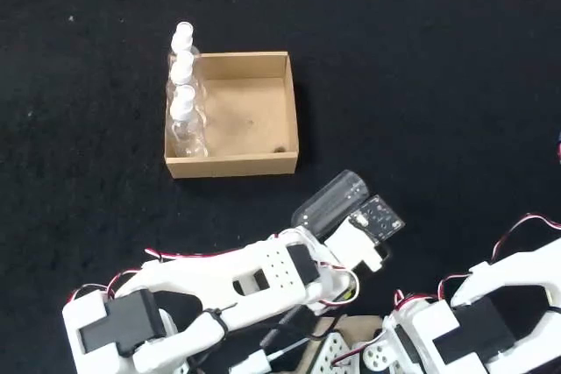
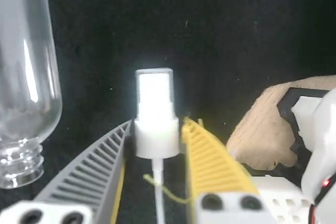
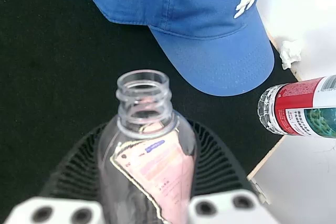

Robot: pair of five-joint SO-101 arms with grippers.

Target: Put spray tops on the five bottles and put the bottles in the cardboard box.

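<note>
Your left gripper (image 2: pixel 157 137) has its fingers closed narrow on the collar of a spray top (image 2: pixel 154 114), nozzle pointing away from the wrist and the thin dip tube trailing back between the fingers. Your right gripper (image 3: pixel 152 148) has its fingers wrapped around a labelled bottle (image 3: pixel 147 156), whose threaded neck is open and uncapped. A bare bottle (image 1: pixel 331 201), also uncapped, lies slanted on the black counter (image 1: pixel 438 85) just beside the left wrist. Three capped bottles (image 1: pixel 184 102) stand in a row along one wall inside the cardboard box (image 1: pixel 232 165), so by my count two bottles are not yet done.

Watch these risks:

- The dip tube is thin and points back toward the wrist. If you bring it to the neck off-axis, it will likely catch on the rim and bend instead of going in.
- Your hold on the spray top is only at the collar. A sideways push against the neck could tip it in the fingers or pop it out.
- The labelled bottle is smooth and round. Twisting the top on may spin it in the right fingers rather than thread it.
- The bare bottle sits close to the left arm. A sweep of the wrist could send it rolling out of reach.
</note>
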